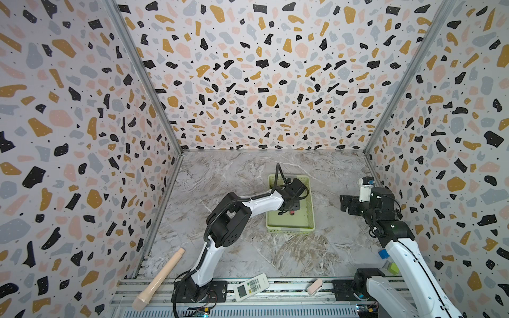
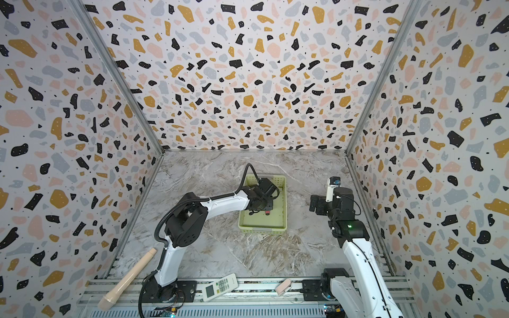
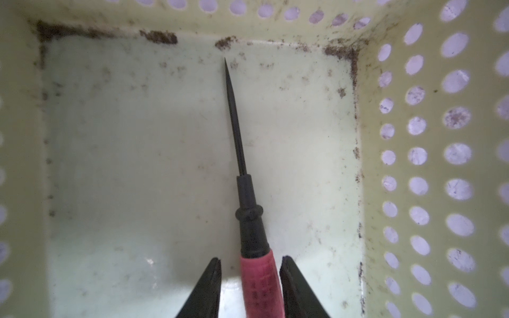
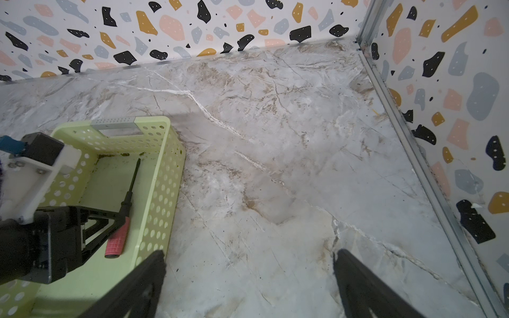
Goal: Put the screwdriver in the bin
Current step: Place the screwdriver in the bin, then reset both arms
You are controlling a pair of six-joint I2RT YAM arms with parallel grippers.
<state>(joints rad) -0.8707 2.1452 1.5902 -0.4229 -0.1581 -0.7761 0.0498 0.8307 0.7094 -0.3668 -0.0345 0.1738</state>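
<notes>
Since the light, stiff screwdriver grips best at its red handle, the left claw seems narrowly parted there.

The left arm stretches forward, elbow bent, wrist tipped down; the left gripper has its jaws slightly parted. The right arm is folded upright, right gripper spread wide.

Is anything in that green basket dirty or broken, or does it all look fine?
Nothing looks broken, but the bin is dirty: brown grime sits in its inner corners and along the edges of its floor, with specks up the perforated wall. The screwdriver lies on that floor and looks intact.
</notes>
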